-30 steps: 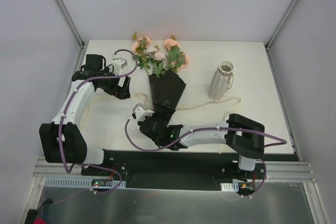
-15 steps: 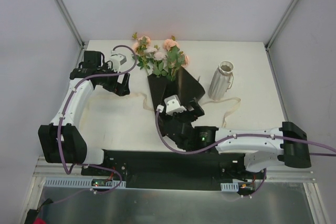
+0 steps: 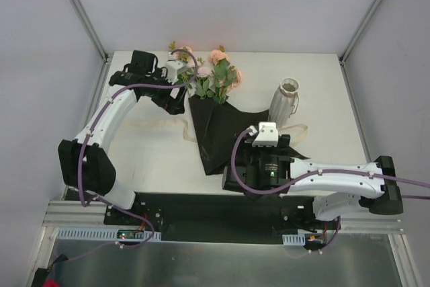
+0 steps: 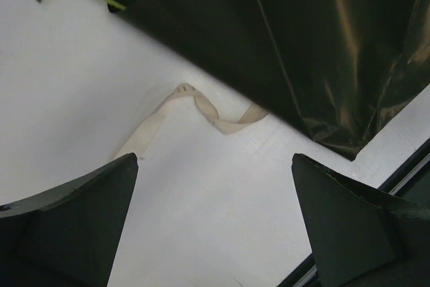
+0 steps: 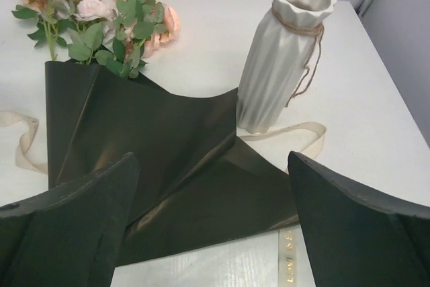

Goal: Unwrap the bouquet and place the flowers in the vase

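Since a second ago the right gripper point(image 5: 211, 159) has swung rightward and the left gripper point(image 4: 213, 159) has moved nearer the blooms — both pairs of jaws stand apart, empty. The bouquet point(image 3: 213, 99) lies mid-frame on the bench point(image 3: 144, 149), black paper point(image 5: 168, 139) splayed; the vase point(image 3: 285, 102) stands upright at its right.

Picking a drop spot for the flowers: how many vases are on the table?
1. The vase stands upright toward the far right of the table, just right of the spread black paper. No other seems hidden.
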`<state>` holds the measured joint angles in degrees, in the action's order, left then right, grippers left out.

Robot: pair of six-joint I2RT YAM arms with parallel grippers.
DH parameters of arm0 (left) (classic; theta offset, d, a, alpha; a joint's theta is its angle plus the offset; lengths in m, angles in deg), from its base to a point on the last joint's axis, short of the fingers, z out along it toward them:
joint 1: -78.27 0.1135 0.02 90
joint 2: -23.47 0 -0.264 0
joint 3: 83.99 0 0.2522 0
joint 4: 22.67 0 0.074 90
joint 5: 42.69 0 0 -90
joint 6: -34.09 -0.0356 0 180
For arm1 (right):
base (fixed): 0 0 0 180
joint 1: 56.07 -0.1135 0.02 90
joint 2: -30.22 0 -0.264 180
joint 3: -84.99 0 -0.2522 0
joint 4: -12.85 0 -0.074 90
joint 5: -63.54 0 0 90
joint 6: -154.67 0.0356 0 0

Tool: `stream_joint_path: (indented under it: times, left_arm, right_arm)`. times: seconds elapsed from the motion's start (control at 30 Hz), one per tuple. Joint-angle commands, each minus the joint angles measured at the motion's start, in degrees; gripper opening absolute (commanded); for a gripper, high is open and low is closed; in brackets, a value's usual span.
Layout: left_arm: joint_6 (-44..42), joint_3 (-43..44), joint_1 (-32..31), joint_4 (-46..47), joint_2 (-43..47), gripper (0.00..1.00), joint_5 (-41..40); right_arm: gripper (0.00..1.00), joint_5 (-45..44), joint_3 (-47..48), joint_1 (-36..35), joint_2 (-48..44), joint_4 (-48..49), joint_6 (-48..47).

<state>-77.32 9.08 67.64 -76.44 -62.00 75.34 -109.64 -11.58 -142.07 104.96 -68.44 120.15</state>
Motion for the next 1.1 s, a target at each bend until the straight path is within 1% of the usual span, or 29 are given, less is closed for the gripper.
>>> stream_joint_path:
  times: [0.0,0.03,0.07,0.1,0.13,0.17,0.2,0.23,0.3,0.33,0.37,0.4,0.47,0.5,0.57,0.63,0.77,0.8,0.9,0.97,1.0,1.07]
  left_arm:
    - [1.5,7.7,-2.1,-1.0,-5.6,0.99,0.7]
    - [2.0,8.2,-2.1,-0.9,-6.0,0.99,1.0]
    - [2.2,8.3,-2.0,-0.9,-6.2,0.99,1.3]
    - [2.3,7.7,-2.1,-0.9,-6.1,0.99,1.6]
    - [2.2,7.4,-2.1,-0.9,-5.9,0.99,1.4]
    - [2.2,6.9,-2.1,-0.9,-5.4,0.99,1.2]
    - [2.1,5.9,-2.0,-0.9,-5.0,0.99,0.8]
    - [2.0,5.2,-1.8,-0.9,-4.3,0.99,0.6]
    - [1.5,3.5,-1.4,-0.9,-2.1,0.99,0.7]
    - [1.3,3.1,-1.3,-0.9,-1.5,0.99,0.7]
    - [1.3,2.6,-0.9,-0.9,-0.1,0.99,0.8]
    - [1.3,1.9,-0.6,-0.9,0.5,0.99,0.9]
    - [1.5,1.1,0.0,-0.9,2.1,0.99,1.1]
    - [1.5,0.3,0.1,-0.9,2.7,0.99,1.1]
    - [1.2,-0.5,0.3,-0.9,4.0,0.99,1.0]
    - [0.8,-1.9,0.3,-0.9,4.9,0.99,0.1]
    - [0.2,-4.2,0.8,-0.9,7.2,0.99,-0.6]
    - [0.3,-4.5,1.0,-0.9,7.4,0.99,-0.8]
    - [0.3,-5.8,1.2,-0.9,8.2,0.99,-1.2]
    - [0.1,-6.8,1.1,-0.9,8.9,0.99,-1.6]
    - [0.1,-7.1,1.1,-0.9,9.2,0.99,-1.7]
    - [-0.1,-7.8,1.1,-0.9,9.6,0.99,-2.2]
  right_arm:
    - [0.96,3.8,-1.2,3.5,1.0,-23.0,17.2]
    - [0.96,6.2,-2.5,4.9,-0.3,-17.4,12.6]
    - [0.96,9.3,-4.6,8.4,-3.0,1.2,-2.1]
    - [0.96,17.7,-12.6,10.7,-9.5,12.0,-10.6]
    - [0.96,23.6,-16.8,13.6,-13.5,22.5,-16.7]
    - [0.96,29.1,-21.0,20.6,-16.3,35.1,-20.6]
    - [0.96,36.5,-24.7,23.9,-17.9,38.0,-21.1]
    - [0.96,39.4,-25.2,26.9,-18.8,39.2,-21.8]
    - [0.96,44.7,-25.1,33.3,-17.6,42.9,-26.7]
    - [0.96,47.1,-25.3,35.4,-16.3,44.4,-28.1]
    - [0.96,50.4,-25.7,40.0,-15.6,48.7,-29.0]
    - [0.96,56.0,-26.3,42.0,-14.9,50.7,-29.6]
    - [0.96,59.8,-26.7,46.3,-11.6,54.7,-30.3]
    - [0.96,61.7,-26.3,47.1,-10.2,55.3,-30.9]
    - [0.97,63.1,-25.3,49.2,-6.4,56.7,-32.0]
    - [0.99,64.2,-25.2,50.2,-4.6,57.9,-33.0]
    - [0.87,64.7,-24.9,51.5,-1.4,62.5,-36.2]
    - [0.81,64.8,-24.4,51.4,0.0,63.0,-37.1]
    - [0.71,64.8,-23.4,51.4,1.7,65.2,-39.9]
    - [0.68,64.7,-23.0,51.4,2.9,66.0,-41.2]
    - [0.63,64.7,-22.7,51.5,3.4,66.1,-41.6]
    - [0.59,64.9,-22.0,51.4,4.4,66.4,-42.5]
